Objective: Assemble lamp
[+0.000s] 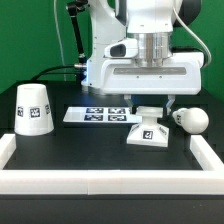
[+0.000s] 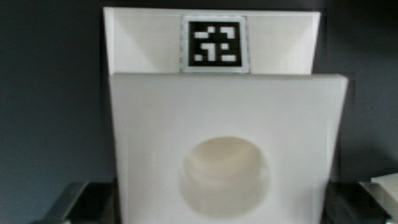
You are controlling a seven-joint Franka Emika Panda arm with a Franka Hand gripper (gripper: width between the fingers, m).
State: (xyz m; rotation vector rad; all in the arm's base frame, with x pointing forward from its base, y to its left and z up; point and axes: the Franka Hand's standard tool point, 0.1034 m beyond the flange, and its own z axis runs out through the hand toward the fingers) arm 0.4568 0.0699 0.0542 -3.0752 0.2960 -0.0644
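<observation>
The square lamp base [image 1: 148, 131] lies on the dark table, its tag facing the front. My gripper [image 1: 146, 106] is right above it, open, with a finger on each side and the dark finger pads close up against the base's sides. In the wrist view the base [image 2: 222, 110] fills the picture, with its tag at one end and the oval socket near my gripper [image 2: 222, 205]. The fingers [image 2: 71, 205] show at the lower corners. The tapered shade [image 1: 33, 107] stands at the exterior view's left. The round bulb [image 1: 190, 119] lies at the exterior view's right, beside the base.
The marker board [image 1: 98, 114] lies flat just behind the base, toward the exterior view's left. A raised white wall [image 1: 110, 180] runs along the table's front and sides. The arm's white pedestal [image 1: 110, 60] stands behind.
</observation>
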